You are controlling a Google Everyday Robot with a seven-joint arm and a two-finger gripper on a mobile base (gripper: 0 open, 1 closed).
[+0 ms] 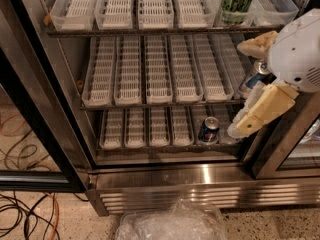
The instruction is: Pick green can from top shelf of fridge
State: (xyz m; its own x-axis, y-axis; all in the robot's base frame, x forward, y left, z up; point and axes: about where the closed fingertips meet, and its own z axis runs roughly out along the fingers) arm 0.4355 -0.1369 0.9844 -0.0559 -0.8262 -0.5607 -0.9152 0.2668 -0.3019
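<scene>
The green can [237,1] stands upright in a clear slotted tray at the right end of the top shelf [150,31] of the open fridge [200,181]; its top is cut off by the upper edge of the view. My gripper [237,89] is at the right edge, in front of the fridge's right side at middle-rack height, well below the can. Its two cream fingers [262,111] are spread wide apart and hold nothing.
A blue-and-silver can [252,79] lies on the middle rack just behind my fingers. Another blue can [208,130] stands on the lower rack. The black-framed door [35,109] hangs open at left. Crumpled clear plastic [172,224] and cables [25,214] lie on the floor.
</scene>
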